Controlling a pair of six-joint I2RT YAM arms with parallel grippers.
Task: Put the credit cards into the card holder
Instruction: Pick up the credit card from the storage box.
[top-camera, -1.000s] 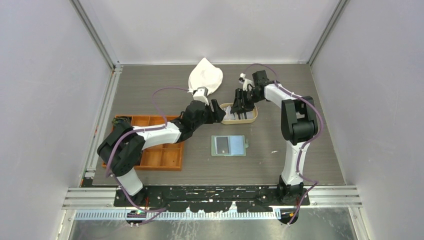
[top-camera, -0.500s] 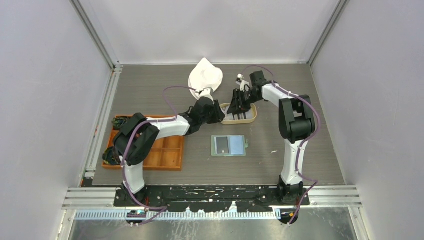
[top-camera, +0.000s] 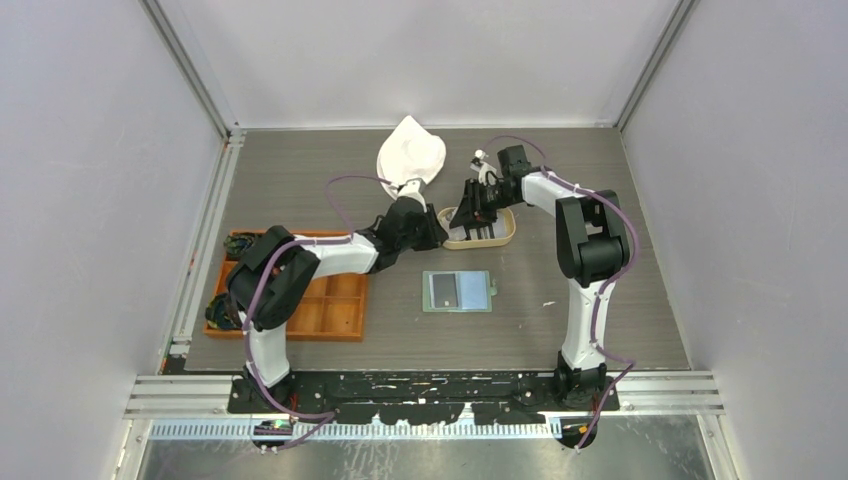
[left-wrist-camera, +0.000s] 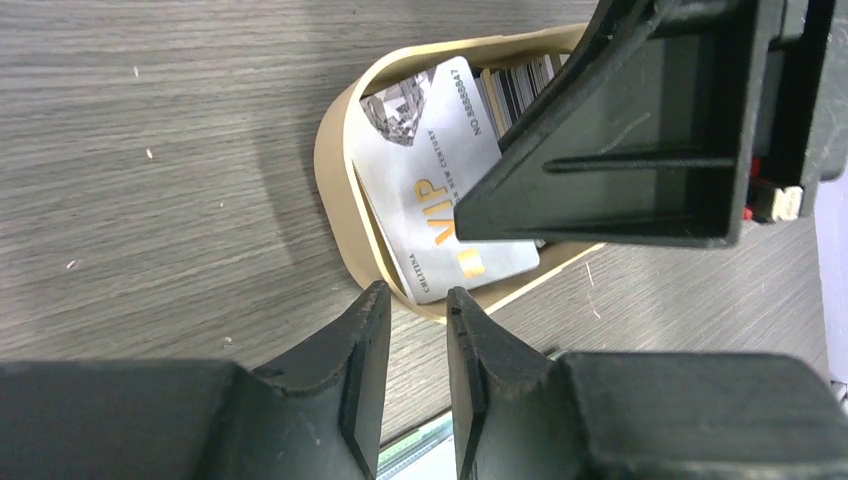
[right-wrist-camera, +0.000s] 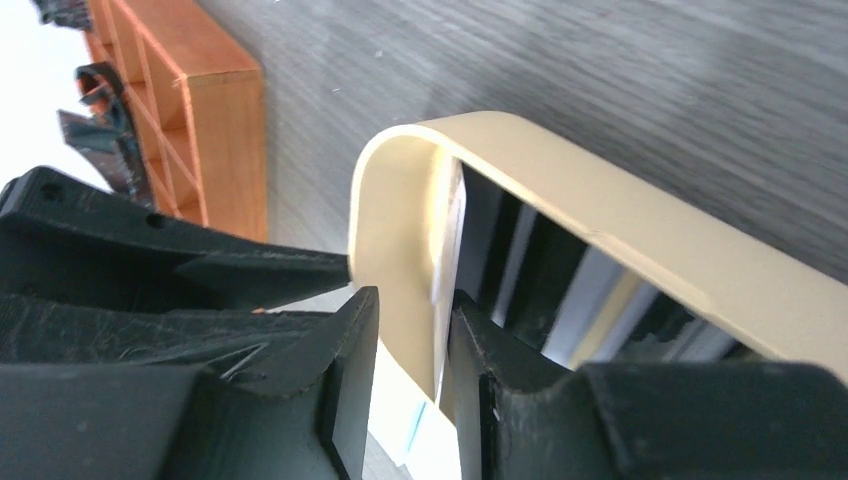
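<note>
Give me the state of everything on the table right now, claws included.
card holder: open flat, untouched
tan tray: holds several cards
VIP card: face up in the tan tray
left claw: jaws nearly closed at tray rim
right claw: jaws nearly closed astride a pale card

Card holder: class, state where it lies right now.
In the top view the card holder lies open in the middle of the table, on the near side of the tan tray, right of the orange tray.
</note>
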